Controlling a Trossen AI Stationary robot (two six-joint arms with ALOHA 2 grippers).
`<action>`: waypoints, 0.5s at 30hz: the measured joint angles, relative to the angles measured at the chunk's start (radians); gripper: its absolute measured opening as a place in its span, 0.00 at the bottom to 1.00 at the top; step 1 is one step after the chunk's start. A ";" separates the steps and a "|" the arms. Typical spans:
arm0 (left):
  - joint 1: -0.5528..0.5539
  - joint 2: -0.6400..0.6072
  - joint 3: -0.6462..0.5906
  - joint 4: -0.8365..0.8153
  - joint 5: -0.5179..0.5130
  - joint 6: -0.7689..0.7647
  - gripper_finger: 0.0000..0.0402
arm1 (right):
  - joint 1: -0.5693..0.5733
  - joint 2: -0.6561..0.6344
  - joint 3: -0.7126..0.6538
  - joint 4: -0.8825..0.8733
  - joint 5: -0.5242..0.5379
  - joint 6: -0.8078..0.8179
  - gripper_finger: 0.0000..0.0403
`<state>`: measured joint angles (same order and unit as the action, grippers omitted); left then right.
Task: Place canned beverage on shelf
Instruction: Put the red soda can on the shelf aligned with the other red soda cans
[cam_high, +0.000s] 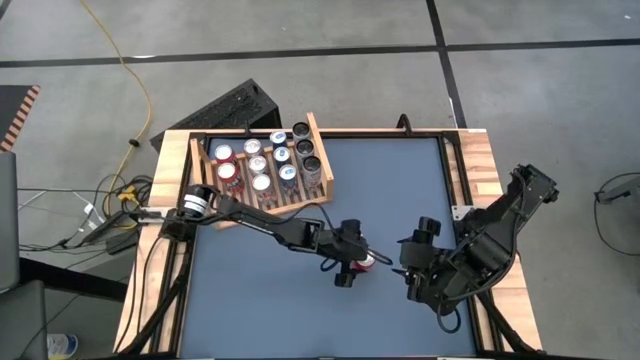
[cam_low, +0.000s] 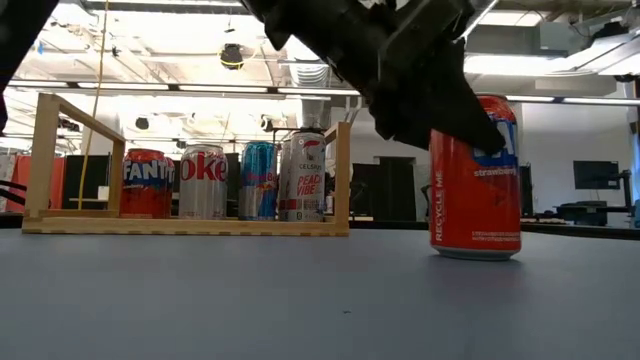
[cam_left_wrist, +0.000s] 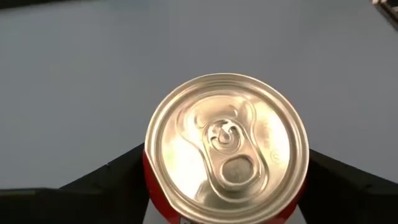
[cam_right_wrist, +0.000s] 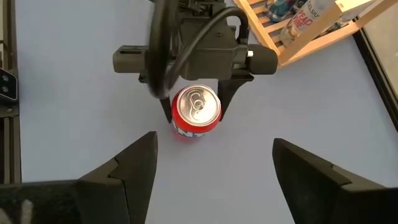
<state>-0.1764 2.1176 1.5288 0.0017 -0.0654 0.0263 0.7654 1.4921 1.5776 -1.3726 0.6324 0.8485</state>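
The grasp step is in hand: the left end effector (cam_high: 352, 262) is reaching down around the red strawberry Fanta can (cam_right_wrist: 196, 112), its fingers (cam_right_wrist: 227, 94) straddling the can's sides, though whether they are pinching it yet I cannot tell. The can is standing upright on the counter (cam_high: 400, 190), silver top and pull-tab facing up. Next comes a firm squeeze, a lift, and a carry to the slatted wooden shelf (cam_high: 322, 148). The right end effector (cam_right_wrist: 214, 165) is waiting beside the can, fingers spread.
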 joint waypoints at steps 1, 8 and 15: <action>0.000 -0.002 0.000 -0.011 -0.003 -0.004 0.73 | 0.000 0.000 0.000 0.000 0.000 0.000 0.72; -0.002 -0.024 0.000 -0.071 -0.018 0.009 0.70 | 0.000 0.000 0.000 0.001 -0.001 0.006 0.72; -0.013 -0.071 0.003 -0.362 0.162 0.166 0.70 | 0.010 0.000 -0.039 0.031 0.011 0.011 0.72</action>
<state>-0.1899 2.0470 1.5317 -0.3608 0.0969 0.1928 0.7751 1.4921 1.5381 -1.3416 0.6432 0.8591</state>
